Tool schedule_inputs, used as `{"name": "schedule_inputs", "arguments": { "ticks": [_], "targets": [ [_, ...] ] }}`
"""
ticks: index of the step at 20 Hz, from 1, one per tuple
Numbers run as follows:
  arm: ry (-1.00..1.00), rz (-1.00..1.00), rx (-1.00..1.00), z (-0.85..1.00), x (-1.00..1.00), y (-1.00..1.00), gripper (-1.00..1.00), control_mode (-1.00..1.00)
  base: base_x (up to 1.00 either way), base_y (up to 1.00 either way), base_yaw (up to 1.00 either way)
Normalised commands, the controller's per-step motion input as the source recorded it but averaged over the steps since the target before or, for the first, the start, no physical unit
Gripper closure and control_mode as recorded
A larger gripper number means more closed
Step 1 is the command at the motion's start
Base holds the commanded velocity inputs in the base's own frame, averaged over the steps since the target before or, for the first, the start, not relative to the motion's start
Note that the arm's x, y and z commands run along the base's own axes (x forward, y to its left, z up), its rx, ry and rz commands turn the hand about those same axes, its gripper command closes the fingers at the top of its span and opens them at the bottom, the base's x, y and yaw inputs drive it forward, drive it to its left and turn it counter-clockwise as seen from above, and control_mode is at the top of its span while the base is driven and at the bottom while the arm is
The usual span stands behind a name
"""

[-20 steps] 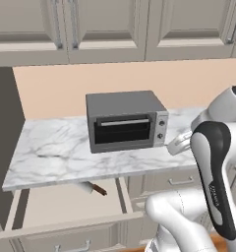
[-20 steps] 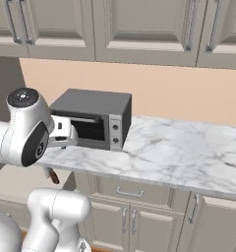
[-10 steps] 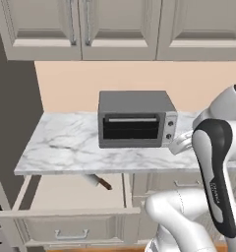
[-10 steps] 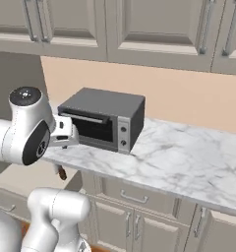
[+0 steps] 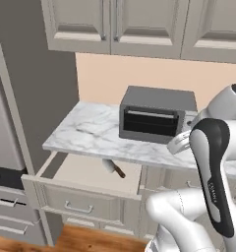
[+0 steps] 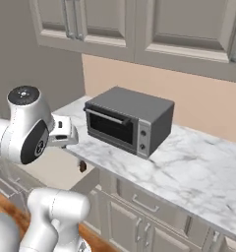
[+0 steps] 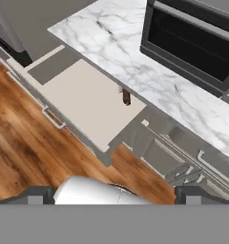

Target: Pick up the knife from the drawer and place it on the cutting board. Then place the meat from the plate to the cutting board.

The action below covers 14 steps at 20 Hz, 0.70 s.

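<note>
- One knife lies in the open drawer, at the back right, partly tucked under the marble surface overhang; the dark handle points out toward the drawer front, and the blade end runs back under the overhang, pale in the left base view.
- We see the same knife in the hand view as a small brown stub right at the surface edge, blade hidden underneath, so only the handle is really reachable from above.
- Right base view gives just a dark bit of handle below the surface edge, behind the arm.
- Drawer is pulled well out, its pale floor otherwise bare, which leaves room to come in from the front.
- Fingers stand spread wide, holding nothing; only their dark tips show at the bottom of the hand view.
- Hand hangs high and well apart from the drawer, camera looking down over the wood floor, drawer and surface, so we judge this as approach, grasp not yet started.
- Toaster oven sits on the surface above and to the right of the knife, door shut; it limits a straight-down descent near the back.
- We can't spot cutting board, meat or plate in these frames.
- Our guess for the next move: drop toward the handle, angled to clear the overhang.
- Risk: clipping the surface edge.
</note>
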Motion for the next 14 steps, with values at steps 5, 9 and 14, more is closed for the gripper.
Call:
{"name": "schedule_inputs", "arguments": {
  "ticks": [5,9,14],
  "targets": [
    [0.0,0.0,0.0,0.0,0.0,0.0,-1.0,1.0,-0.41,-0.06,0.37],
    [0.0,0.0,0.0,0.0,0.0,0.0,-1.0,1.0,0.0,0.07,0.4],
    [0.0,0.0,0.0,0.0,0.0,0.0,-1.0,1.0,0.01,-0.49,0.46]
  ]
}}
